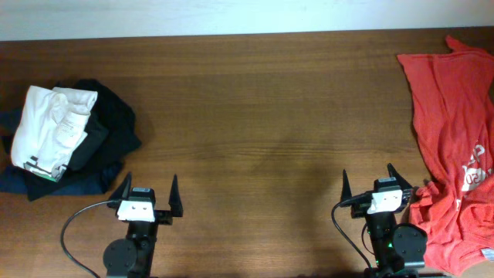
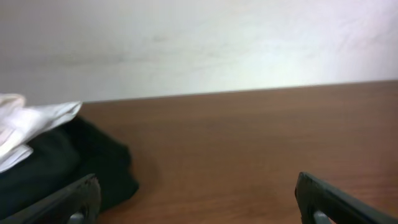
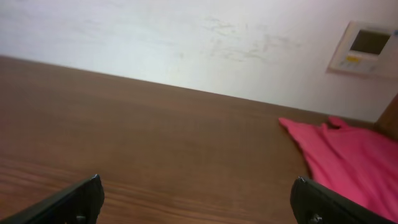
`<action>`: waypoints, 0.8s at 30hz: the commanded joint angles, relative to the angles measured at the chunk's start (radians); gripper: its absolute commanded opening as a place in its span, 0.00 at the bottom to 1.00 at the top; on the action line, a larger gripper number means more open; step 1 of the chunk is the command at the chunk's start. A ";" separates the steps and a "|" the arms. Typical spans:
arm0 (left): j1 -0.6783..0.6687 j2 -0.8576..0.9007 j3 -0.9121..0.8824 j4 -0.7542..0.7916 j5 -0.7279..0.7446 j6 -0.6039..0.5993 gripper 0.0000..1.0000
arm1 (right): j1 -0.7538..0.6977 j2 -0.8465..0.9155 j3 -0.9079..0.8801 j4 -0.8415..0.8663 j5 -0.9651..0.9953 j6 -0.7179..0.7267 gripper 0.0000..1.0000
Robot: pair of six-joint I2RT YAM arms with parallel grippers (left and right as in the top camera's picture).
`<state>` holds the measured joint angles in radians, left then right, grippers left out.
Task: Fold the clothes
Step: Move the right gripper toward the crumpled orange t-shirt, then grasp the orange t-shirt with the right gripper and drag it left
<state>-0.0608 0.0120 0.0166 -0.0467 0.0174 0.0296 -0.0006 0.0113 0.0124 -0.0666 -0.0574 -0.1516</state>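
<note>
The red-orange T-shirt (image 1: 451,147) lies crumpled along the table's right edge, with white lettering showing near its lower right. It also shows in the right wrist view (image 3: 348,155) at the right. My right gripper (image 1: 369,184) is open and empty at the table's front, just left of the shirt's lower part. In the right wrist view its fingers (image 3: 196,190) stand wide apart over bare wood. My left gripper (image 1: 148,191) is open and empty at the front left; its fingers (image 2: 196,190) also stand wide apart.
A pile of folded garments sits at the left: a white one (image 1: 52,123) on top of black and navy ones (image 1: 108,139). The black one shows in the left wrist view (image 2: 62,168). The wooden table (image 1: 255,131) runs to a white wall behind.
</note>
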 commanded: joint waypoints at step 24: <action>-0.002 0.359 0.512 -0.381 -0.014 -0.006 0.99 | -0.170 1.007 0.753 -0.679 0.274 0.452 0.99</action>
<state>-0.0608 0.3714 0.5072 -0.4309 0.0177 0.0078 -0.0708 0.9642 0.7429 -0.7361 0.0814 0.1364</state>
